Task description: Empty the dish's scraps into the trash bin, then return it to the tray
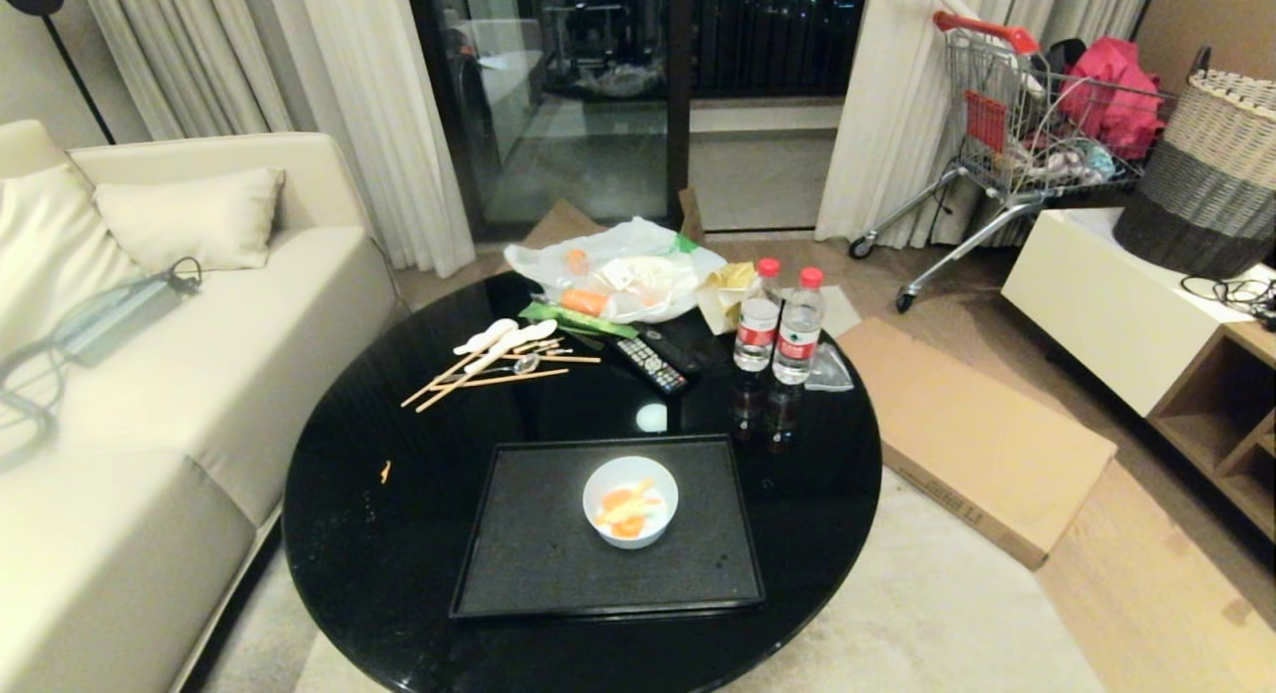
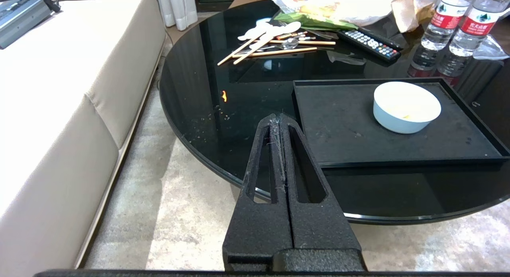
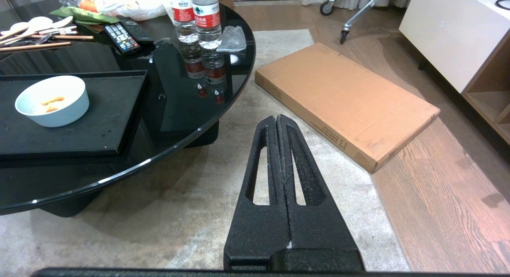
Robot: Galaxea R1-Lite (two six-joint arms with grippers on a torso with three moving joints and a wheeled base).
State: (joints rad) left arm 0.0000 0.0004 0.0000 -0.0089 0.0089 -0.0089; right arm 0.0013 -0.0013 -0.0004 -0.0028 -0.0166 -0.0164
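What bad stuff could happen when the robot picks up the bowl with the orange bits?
1. The dish is smooth and round, so it might slip and drop the scraps on the tray.
2. No trash bin shows in any view, so carrying could spill.
3. The water bottles stand close behind the tray; a reaching arm might topple them.

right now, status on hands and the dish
Left hand shut, right hand shut, both empty, off table. Dish on tray, scraps inside. Trash bin unseen.
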